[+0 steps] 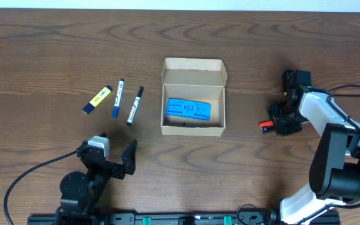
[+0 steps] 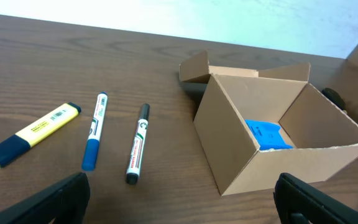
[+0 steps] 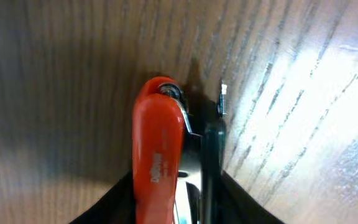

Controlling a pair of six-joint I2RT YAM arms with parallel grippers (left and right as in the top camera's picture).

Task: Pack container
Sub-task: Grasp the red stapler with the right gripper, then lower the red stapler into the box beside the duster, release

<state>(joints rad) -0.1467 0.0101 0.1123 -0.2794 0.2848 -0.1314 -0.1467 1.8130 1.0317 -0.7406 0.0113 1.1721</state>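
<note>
Open from above into the container [image 1: 193,128], lid flap [image 1: 193,63] back at the far side; floor partly taken by a blue block [image 1: 189,109]. Left, three markers [image 1: 117,98] side by side, bare wood before the box wall. Right, a red stapler [image 1: 265,125], well apart.

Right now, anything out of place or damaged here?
Nothing stands out. The container sits square, flap open, a blue item flat inside. The yellow highlighter, blue marker and black marker lie in a row left of it. The right gripper is closing on the red stapler.
</note>
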